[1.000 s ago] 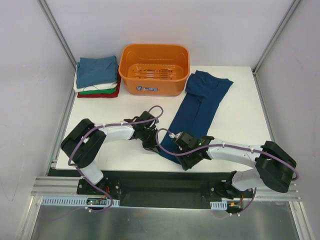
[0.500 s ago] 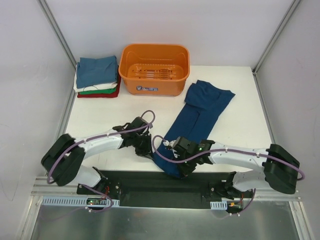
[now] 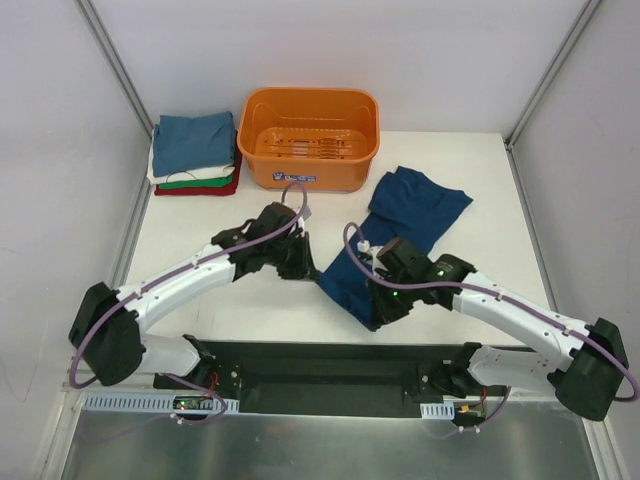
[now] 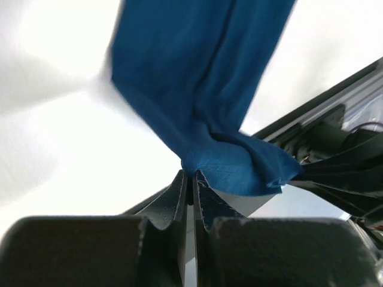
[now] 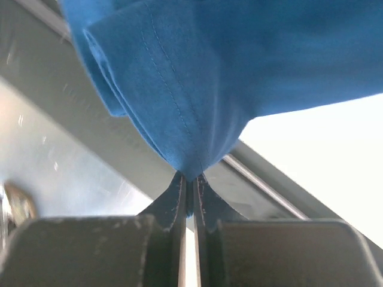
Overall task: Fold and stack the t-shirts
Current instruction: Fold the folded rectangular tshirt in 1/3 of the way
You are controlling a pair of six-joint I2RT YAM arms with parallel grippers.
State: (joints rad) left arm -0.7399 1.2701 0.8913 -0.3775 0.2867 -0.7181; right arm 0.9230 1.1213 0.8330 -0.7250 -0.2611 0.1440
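**Near edge.** The left fingers (image 4: 183, 192) are shut tight on a pinch of the navy t-shirt (image 3: 418, 208) at one near corner. The right fingers (image 5: 180, 192) are likewise shut on a stitched hem fold at the other. In both wrist views the cloth hangs from the closed tips, with no gap visible between them.

**Change.** A second ago the near hem lay low, at the front edge of the tabletop (image 3: 215, 205), and the garment stretched long and flat. Both arms have since reached forward and up, carrying that hem away from the bases. The near part is now raised and gathered, and the shirt looks shorter from above. Its far end has slid a little toward the front edge and still rests on the surface.

**Meaning.** This appears to be the lengthwise fold, with the near hem travelling toward the collar end. The fold is not yet laid down, and the bunching between the two pinches will probably need smoothing.

**Far edge.** The orange basket (image 3: 308, 94) stands at the back. Just to its left sits the stack of folded t-shirts (image 3: 193, 148), teal on top, which the navy one has yet to join.
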